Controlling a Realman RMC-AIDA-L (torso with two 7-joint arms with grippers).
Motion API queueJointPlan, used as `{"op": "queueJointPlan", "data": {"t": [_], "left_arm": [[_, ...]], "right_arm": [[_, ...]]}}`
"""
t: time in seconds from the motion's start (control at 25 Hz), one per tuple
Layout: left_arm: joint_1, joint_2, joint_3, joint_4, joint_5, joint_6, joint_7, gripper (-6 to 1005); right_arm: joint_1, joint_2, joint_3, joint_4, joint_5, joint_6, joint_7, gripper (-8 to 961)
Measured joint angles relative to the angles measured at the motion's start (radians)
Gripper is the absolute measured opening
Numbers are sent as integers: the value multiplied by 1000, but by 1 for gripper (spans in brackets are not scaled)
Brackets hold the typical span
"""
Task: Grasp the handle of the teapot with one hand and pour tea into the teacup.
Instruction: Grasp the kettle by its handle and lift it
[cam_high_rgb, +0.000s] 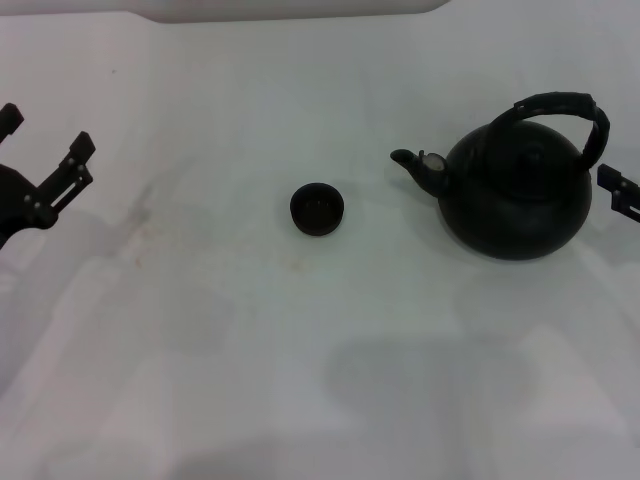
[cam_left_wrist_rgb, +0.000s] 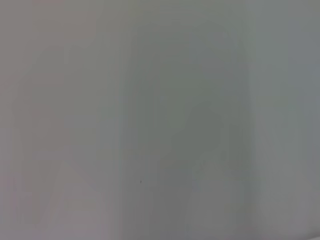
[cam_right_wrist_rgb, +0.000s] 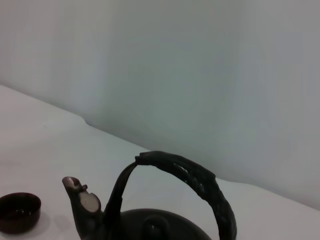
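Teapot (cam_high_rgb: 520, 195): stands upright on the white counter (cam_high_rgb: 300, 380) at about 3 o'clock in the head view, spout aimed toward 9 o'clock, at the cup.
Handle (cam_high_rgb: 565, 105): arched hoop over the lid, its span running roughly 9-to-3, in line with the spout; nothing grips it.
Teacup (cam_high_rgb: 317, 209): near the centre of the counter, mouth up, well apart from the spout tip.
Right pincer (cam_high_rgb: 618, 190): only a dark tip shows at the 3 o'clock edge, just beside the teapot's rear flank and the handle's rear foot. I cannot tell how far it is open; it appears to hold nothing.
Left pincer (cam_high_rgb: 45, 135): at the 9 o'clock edge, fingers spread wide, empty, well away from both vessels; its wrist camera sees only blank surface.
Key relation: the handle lies toward 9 o'clock from the right pincer and above it, so the right arm is by far the nearer one. In my judgement it must move in from the 3 o'clock side, closing on the handle's rear end near its foot.
Stage: grasp not yet made; pouring not begun.
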Motion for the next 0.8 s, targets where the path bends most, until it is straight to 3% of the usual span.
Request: {"op": "queueJointPlan", "data": {"t": [0.8], "left_arm": [[11, -1, 1, 2, -1, -7, 1, 862]], "right_arm": [[103, 2, -39, -70, 17, -67, 7, 597]]}}
